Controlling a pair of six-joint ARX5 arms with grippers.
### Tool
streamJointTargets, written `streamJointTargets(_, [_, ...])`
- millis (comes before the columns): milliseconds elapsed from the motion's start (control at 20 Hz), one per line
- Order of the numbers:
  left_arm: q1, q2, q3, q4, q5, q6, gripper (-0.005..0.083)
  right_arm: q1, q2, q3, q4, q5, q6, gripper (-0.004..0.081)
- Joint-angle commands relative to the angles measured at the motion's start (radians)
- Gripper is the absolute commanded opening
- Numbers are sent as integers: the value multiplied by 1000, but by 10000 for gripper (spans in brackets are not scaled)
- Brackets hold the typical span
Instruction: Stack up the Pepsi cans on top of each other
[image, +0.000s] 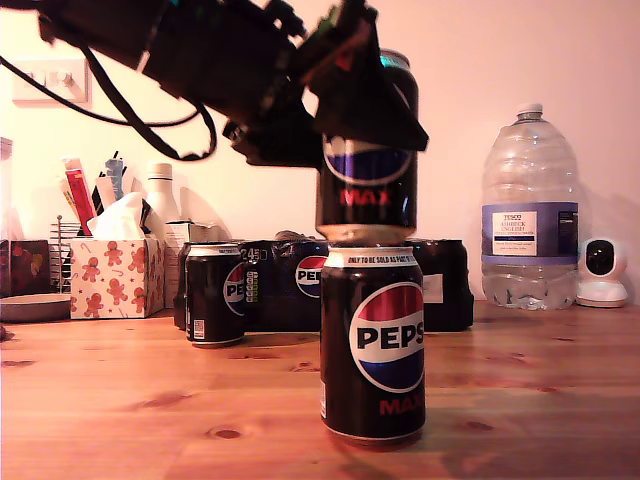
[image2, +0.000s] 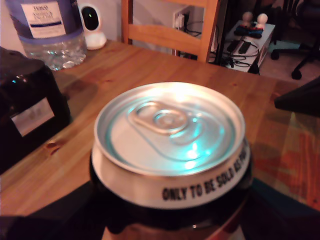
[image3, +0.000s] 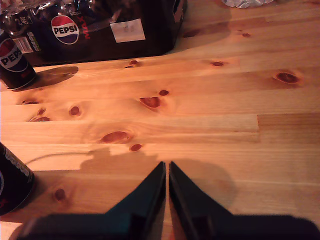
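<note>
Here my first claw (image: 368, 105) grips a small black aluminium Pepsi can (image: 367, 185) upright atop another (image: 373, 345), rims aligned for stacking; second claw (image3: 167, 187) shut, empty, over the desk (image3: 200, 110).

A home: wooden table (image: 120, 380), tissue box (image: 115, 275), dining chair (image2: 170, 30).

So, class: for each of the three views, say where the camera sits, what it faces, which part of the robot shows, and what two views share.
Exterior view: low at table height, facing the stacked Pepsi cans; an arm holds the upper can.
First wrist view: on my first end effector, looking down on the upper can's lid; only dark edges of the end effector show.
Second wrist view: on my second end effector, above bare table.
Shared: the multipack.
</note>
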Motion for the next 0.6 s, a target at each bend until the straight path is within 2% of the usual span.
streamJointTargets(0, [-2, -8, 23, 53, 1, 3, 430, -6, 1, -18, 3, -3, 3, -12])
streamJointTargets(550, [-14, -8, -34, 101, 0, 1, 430, -6, 1, -18, 3, -3, 3, -12])
